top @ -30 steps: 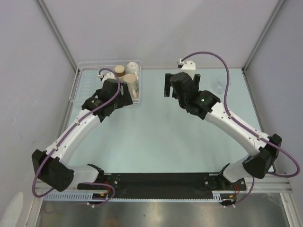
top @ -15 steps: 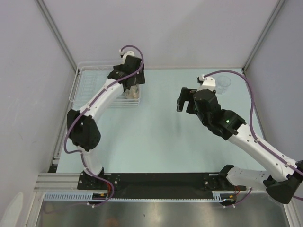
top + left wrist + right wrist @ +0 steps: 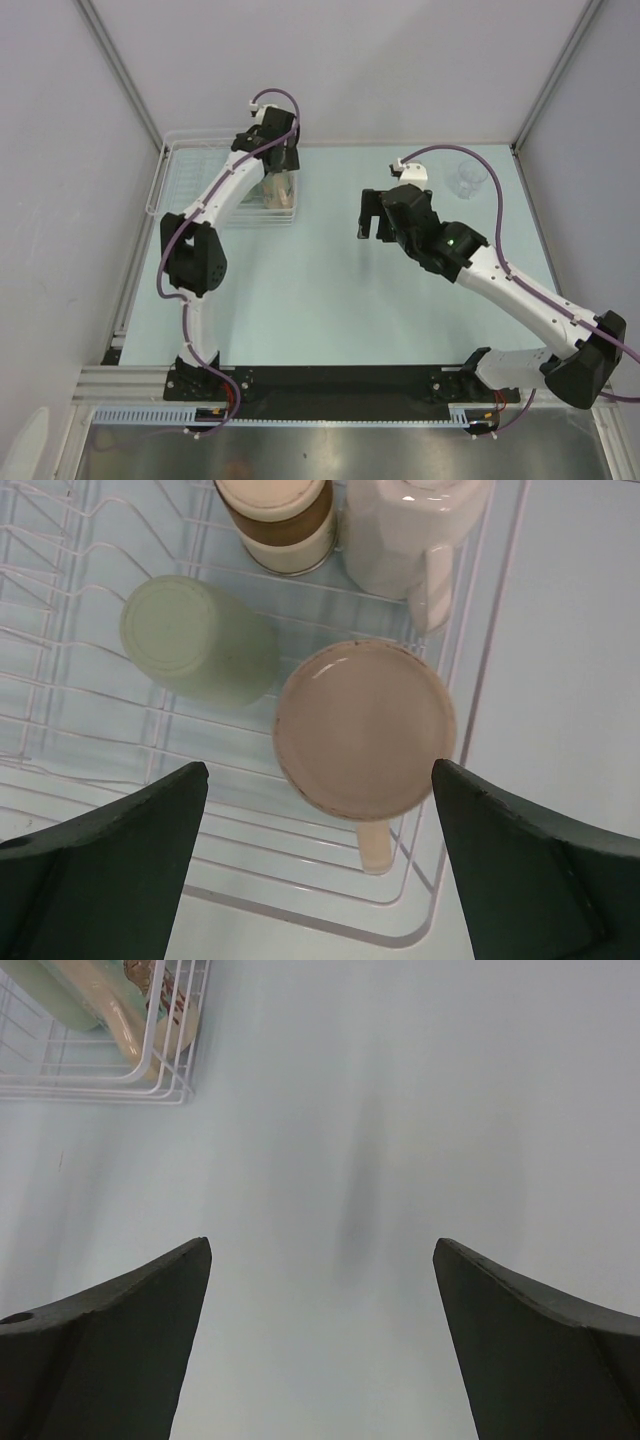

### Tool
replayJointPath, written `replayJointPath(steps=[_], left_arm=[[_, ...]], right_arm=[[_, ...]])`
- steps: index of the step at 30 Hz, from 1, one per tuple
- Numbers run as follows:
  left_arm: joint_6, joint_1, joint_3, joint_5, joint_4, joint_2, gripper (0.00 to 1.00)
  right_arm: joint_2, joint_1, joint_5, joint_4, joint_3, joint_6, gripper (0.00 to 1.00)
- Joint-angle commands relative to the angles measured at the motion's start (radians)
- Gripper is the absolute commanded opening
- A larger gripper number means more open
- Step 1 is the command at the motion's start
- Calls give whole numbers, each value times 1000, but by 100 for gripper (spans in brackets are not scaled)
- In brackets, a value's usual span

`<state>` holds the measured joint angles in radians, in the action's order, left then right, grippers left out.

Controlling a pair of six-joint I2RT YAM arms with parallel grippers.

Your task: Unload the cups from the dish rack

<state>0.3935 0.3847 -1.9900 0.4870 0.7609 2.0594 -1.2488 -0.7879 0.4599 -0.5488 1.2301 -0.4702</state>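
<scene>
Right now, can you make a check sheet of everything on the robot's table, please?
Surface: pale blue table, no spills seen.
Job's things: dish rack at the far left holds four cups: beige cup, pale green cup, white cup, brown cup. A clear glass cup stands on the table, far right.
Clutter: nothing seen.
Grippers: left gripper open above the beige cup; right gripper open over bare table, holding nothing.
Cables: purple cables loop behind both grippers.
Surroundings: grey walls on three sides.
</scene>
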Motion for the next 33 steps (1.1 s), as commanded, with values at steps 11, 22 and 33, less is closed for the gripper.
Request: replayJointPath(steps=[11, 22, 33], left_arm=[[50, -30, -124, -105, 23, 82, 100], [50, -3, -121, -102, 18, 45, 100], [44, 9, -124, -80, 17, 18, 100]], right_arm=[[-14, 15, -15, 30, 34, -18, 100], [-8, 22, -21, 47, 8, -30, 100], [2, 27, -23, 58, -18, -48, 100]])
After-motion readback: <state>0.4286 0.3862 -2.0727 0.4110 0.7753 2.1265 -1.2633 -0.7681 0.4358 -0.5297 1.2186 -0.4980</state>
